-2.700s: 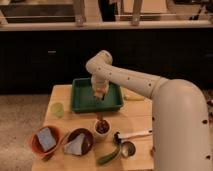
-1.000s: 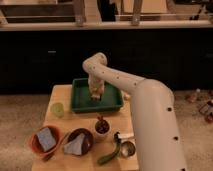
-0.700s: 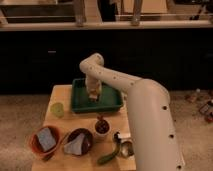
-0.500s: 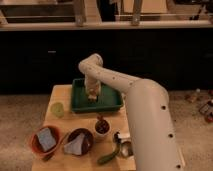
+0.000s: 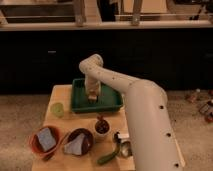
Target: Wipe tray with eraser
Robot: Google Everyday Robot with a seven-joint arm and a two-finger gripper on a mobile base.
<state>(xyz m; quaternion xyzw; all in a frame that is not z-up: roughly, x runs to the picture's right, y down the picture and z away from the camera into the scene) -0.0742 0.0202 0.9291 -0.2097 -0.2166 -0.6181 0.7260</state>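
Observation:
A green tray (image 5: 107, 102) sits at the back of the wooden table. My white arm reaches from the lower right over the table and bends down into the tray. My gripper (image 5: 92, 95) is low over the tray floor, a little left of its middle. A small light-coloured piece, likely the eraser (image 5: 92, 98), shows at the gripper's tip against the tray floor.
On the table: a light green cup (image 5: 58, 109) left of the tray, an orange bowl (image 5: 45, 140) holding a blue-grey sponge, a dark bowl (image 5: 78, 142) with a cloth, a small white cup with dark contents (image 5: 102, 126), a green vegetable (image 5: 106, 158), and a metal cup (image 5: 125, 148).
The gripper has slid leftward inside the tray, from near its middle to left of centre. The arm now stretches further across the table.

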